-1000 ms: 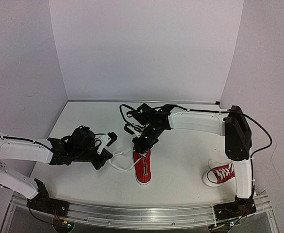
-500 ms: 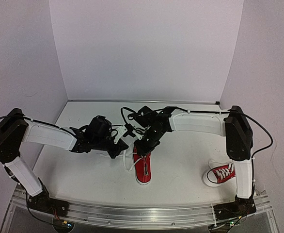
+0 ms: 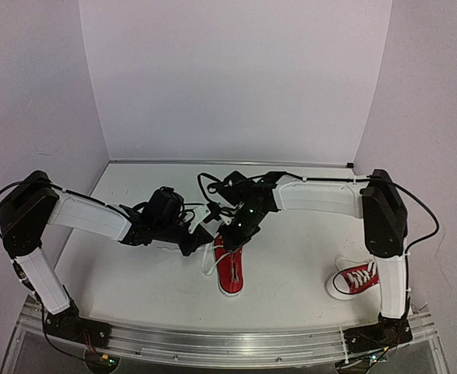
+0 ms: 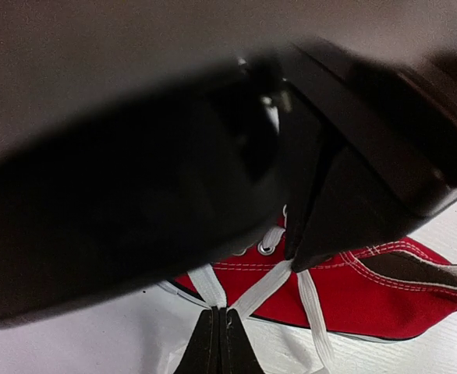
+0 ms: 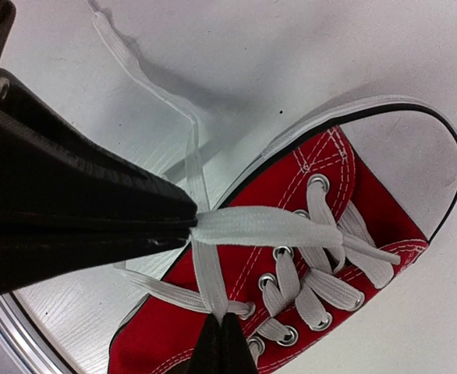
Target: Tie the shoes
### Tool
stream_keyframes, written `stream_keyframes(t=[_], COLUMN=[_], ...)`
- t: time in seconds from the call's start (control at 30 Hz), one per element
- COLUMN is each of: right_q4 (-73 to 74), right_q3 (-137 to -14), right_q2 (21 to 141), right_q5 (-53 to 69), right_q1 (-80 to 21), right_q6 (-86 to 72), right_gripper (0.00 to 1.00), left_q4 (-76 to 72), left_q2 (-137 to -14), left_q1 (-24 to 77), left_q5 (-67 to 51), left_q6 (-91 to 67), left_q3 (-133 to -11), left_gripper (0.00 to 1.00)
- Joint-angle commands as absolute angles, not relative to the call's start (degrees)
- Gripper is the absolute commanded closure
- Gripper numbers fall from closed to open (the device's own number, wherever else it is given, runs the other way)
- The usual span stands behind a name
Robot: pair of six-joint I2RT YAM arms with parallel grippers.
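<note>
The left pincer (image 4: 219,343) is closed, its two tips pressed together on the white lace (image 5: 267,226). Two strands run from the tips, one up to the shoe, the other to the right pincer's tips. The right pincer (image 5: 221,347) is closed also, on this other strand of the same lace, which runs on past it over the table (image 3: 291,261). The two pincers are just beside each other.

Directly under them is the front part of the shoe (image 3: 231,273), which stands on its sole. Its long axis runs from the pincers toward the arm bases. The white toe cap (image 5: 416,156) is on the pincers' side, toward the back wall, and the red heel points to the near edge. A loop of lace lies on the table at the left pincer's side of the shoe.

The left arm (image 3: 88,216) has its elbow raised far behind its pincer, and the forearm stretches low and nearly level to the shoe. The right arm (image 3: 322,196) stands upright from its base, bends at the elbow, and its forearm reaches across and slopes down to the shoe.

Well apart from the pincers, beyond the right one and beside the right arm's upright link, is the other shoe (image 3: 359,277), partly hidden by that link. Its white toe is turned toward the first shoe, and its long axis lies across that of the first shoe.
</note>
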State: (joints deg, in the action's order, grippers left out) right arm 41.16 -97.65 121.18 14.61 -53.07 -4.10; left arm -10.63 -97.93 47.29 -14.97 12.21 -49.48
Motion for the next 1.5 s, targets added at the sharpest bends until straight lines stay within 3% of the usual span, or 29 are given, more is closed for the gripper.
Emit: stream_keyframes(t=[0.0, 0.27, 1.13, 1.47], right_q4=[38.4, 35.7, 30.5, 30.2], right_q3=[-96.8, -93.6, -89.5, -89.2], right_q2=[115.8, 114.4, 111.5, 111.6], right_q5=[14.4, 15.0, 16.2, 16.4], right_q1=[-52.3, -52.1, -52.1, -51.9], right_q6=[-4.2, -3.6, -0.5, 1.8], right_gripper=[1.0, 1.0, 1.0, 1.0], left_q4=[-12.0, -15.1, -29.1, -26.4], left_q2=[-95.7, -87.6, -101.4, -98.0], left_q1=[47.4, 47.2, 46.3, 47.3], left_q5=[-14.2, -9.4, -15.1, -22.9], left_q6=[12.1, 11.4, 30.2, 33.8], left_q3=[-47.4, -41.1, -44.5, -42.9], left_gripper=[1.0, 1.0, 1.0, 1.0])
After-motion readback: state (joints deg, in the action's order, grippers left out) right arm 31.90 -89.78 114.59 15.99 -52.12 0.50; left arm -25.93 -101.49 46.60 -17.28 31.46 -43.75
